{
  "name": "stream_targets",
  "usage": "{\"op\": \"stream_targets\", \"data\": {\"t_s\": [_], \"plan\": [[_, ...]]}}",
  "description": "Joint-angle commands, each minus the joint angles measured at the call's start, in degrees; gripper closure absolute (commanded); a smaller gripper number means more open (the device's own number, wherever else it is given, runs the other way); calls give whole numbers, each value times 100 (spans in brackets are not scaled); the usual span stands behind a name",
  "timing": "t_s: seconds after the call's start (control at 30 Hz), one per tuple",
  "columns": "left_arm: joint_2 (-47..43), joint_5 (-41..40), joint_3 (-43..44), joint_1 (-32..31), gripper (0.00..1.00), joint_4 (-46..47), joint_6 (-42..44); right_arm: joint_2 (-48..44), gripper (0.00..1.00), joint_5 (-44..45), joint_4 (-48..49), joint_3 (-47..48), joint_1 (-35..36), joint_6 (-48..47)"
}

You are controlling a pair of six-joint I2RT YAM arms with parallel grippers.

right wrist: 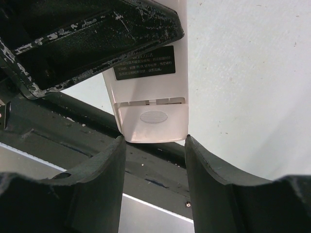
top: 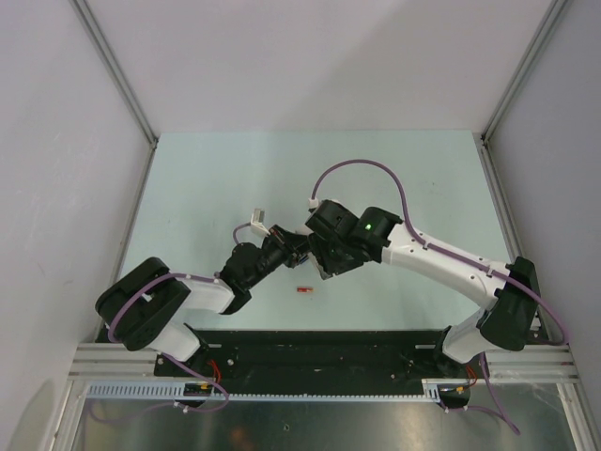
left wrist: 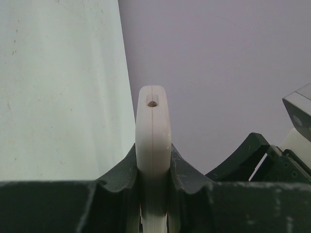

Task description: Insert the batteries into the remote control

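Observation:
My left gripper [left wrist: 153, 162] is shut on the remote control [left wrist: 153, 126], which it holds edge-on above the table. In the right wrist view the remote's plain white back [right wrist: 153, 92] shows, with a black label and the ridged battery cover [right wrist: 153, 117] at its near end. My right gripper [right wrist: 154, 143] is closed on the remote too, its two fingertips level with the corners of that end, one on each side. In the top view both grippers meet mid-table, left [top: 282, 247] and right [top: 324, 260], and hide the remote. A red battery [top: 303, 290] lies on the table just in front of them. The other batteries are out of view.
The pale green table [top: 225, 178] is walled by grey panels at the left, back and right. A black base rail [top: 319, 349] runs along the near edge. The left gripper's black finger [right wrist: 87, 34] fills the upper left of the right wrist view.

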Motion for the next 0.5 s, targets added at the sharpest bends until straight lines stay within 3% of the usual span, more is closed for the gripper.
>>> {"op": "stream_targets", "data": {"t_s": [0.0, 0.47], "plan": [[-22, 263, 189, -59, 100, 587, -245, 23, 52, 210, 78, 288, -67, -14], [-57, 237, 163, -59, 100, 587, -245, -21, 43, 271, 34, 297, -58, 48]]}}
